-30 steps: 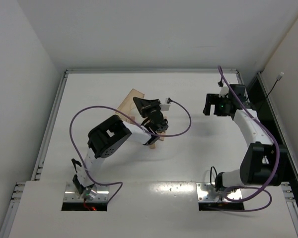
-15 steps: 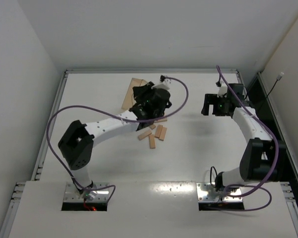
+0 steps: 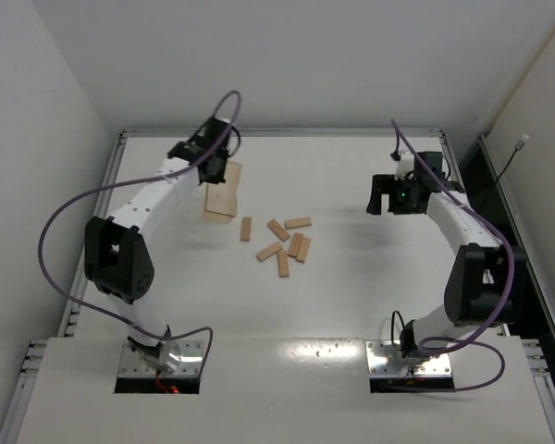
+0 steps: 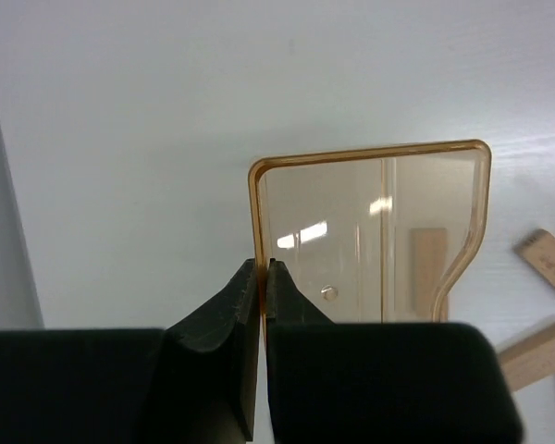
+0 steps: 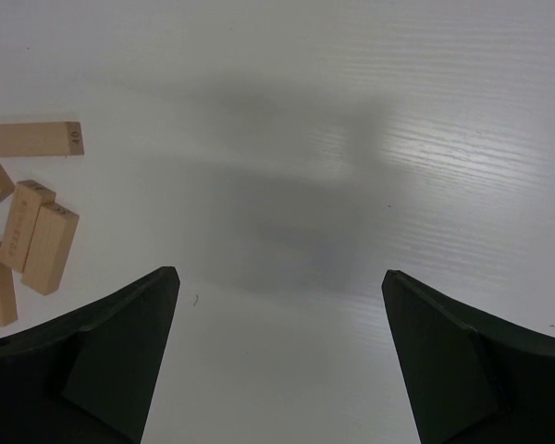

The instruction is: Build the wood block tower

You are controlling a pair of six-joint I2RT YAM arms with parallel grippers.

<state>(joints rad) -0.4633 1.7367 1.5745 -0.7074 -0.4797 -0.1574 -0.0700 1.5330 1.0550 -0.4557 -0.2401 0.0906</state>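
Note:
Several light-tan wood blocks [image 3: 279,243] lie loose and flat on the white table at its middle; no tower stands. Some show at the left edge of the right wrist view [image 5: 35,231] and at the right edge of the left wrist view [image 4: 546,264]. My left gripper [image 3: 224,165] is just left of the blocks, toward the back, shut on the wall of a translucent amber box [image 4: 370,236], which it holds tilted above the table [image 3: 220,192]. My right gripper [image 3: 394,198] is open and empty, above bare table to the right of the blocks [image 5: 277,287].
The table has a raised metal rim [image 3: 277,133] at the back and sides. White walls enclose the back and left. The purple cables [image 3: 65,222] loop beside each arm.
My left arm has swung from over the block pile to just left of it, carrying the amber box away and uncovering the loose blocks. My right gripper has barely shifted.

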